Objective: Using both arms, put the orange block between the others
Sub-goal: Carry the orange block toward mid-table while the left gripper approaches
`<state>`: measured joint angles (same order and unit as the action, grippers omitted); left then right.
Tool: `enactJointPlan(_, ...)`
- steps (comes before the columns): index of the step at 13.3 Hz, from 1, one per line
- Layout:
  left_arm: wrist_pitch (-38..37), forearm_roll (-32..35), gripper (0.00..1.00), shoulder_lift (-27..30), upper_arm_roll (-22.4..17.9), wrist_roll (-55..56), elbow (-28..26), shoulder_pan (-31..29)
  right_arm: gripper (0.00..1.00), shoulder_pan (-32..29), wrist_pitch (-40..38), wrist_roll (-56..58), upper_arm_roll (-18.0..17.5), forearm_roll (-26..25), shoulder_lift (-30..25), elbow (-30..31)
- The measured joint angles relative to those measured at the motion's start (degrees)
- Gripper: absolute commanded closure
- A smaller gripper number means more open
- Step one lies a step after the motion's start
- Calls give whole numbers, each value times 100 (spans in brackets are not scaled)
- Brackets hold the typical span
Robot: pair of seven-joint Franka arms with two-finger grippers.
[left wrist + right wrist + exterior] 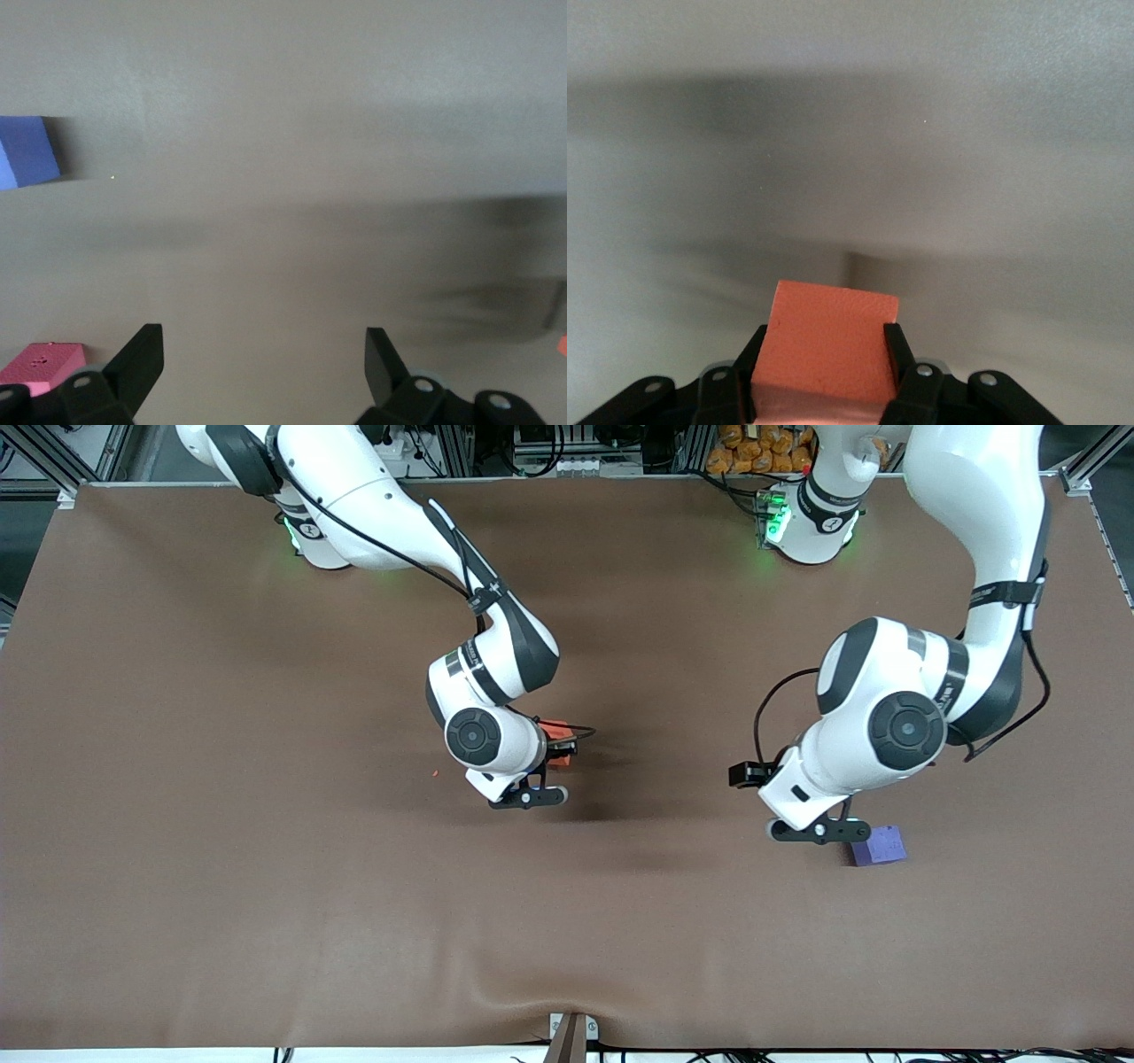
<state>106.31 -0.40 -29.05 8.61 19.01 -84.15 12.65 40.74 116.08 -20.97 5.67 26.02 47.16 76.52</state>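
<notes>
The orange block (828,341) sits between the fingers of my right gripper (826,341), which is shut on it. In the front view that gripper (532,795) hangs over the middle of the table, and its hand hides most of the block. The purple cube (879,845) lies toward the left arm's end, right beside my left gripper (819,831). My left gripper (263,345) is open over bare table with nothing between its fingers. In the left wrist view the purple cube (27,152) is farther off, and the pinkish-red cube (44,367) lies close by one finger. The left arm hides the pinkish-red cube in the front view.
A brown mat (266,868) covers the whole table. A tiny red crumb (434,773) lies beside the right hand. Both arm bases (802,527) stand along the table's farthest edge, with cables and clutter past it.
</notes>
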Motion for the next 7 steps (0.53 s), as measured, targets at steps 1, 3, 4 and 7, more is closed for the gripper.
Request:
enactJointPlan(1, -1, 0, 0, -44, 0, -1, 0, 7, 43, -1, 0, 0, 10, 0, 19, 16)
enactJointPlan(3, 25, 0, 0, -192, 0, -1, 0, 67, 32, 7, 0, 1, 10, 0, 77, 46)
enactJointPlan(4, 169, 0, 0, -292, -1, -1, 1, 102, 22, 22, 10, 1, 9, 0, 116, 49)
enactJointPlan(7, 737, -89, 0, -516, -2, 184, 10, 138, 0, 69, 50, 1, 9, 0, 166, 54)
